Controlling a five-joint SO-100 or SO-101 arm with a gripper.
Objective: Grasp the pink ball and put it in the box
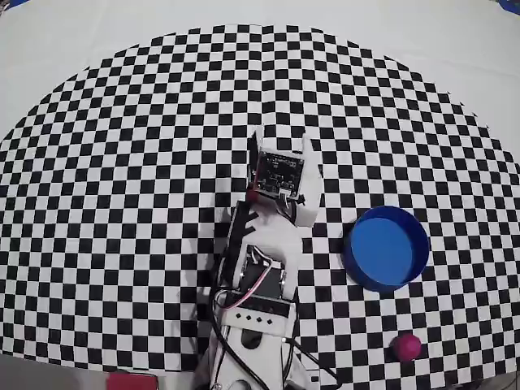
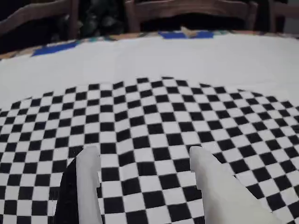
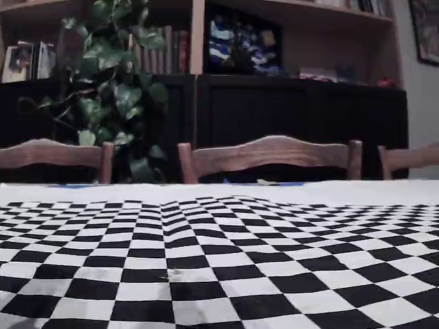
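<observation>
The pink ball (image 1: pixel 405 346) lies on the checkered cloth near the bottom right of the overhead view. Just above and to its left stands the box (image 1: pixel 386 248), a round blue container with nothing inside. My gripper (image 1: pixel 282 143) is in the middle of the cloth, left of the box and far from the ball. It points toward the far edge. In the wrist view my gripper (image 2: pixel 142 156) is open, with only checkered cloth between its white fingers (image 2: pixel 88 177). Neither ball nor box appears in the wrist view or the fixed view.
The checkered mat (image 1: pixel 122 162) lies on a white tablecloth (image 2: pixel 149 56). Wooden chairs (image 3: pixel 271 157) stand behind the table's far edge, in front of a dark cabinet and a plant (image 3: pixel 113 89). A pink-red piece (image 1: pixel 130 380) shows at the overhead view's bottom edge.
</observation>
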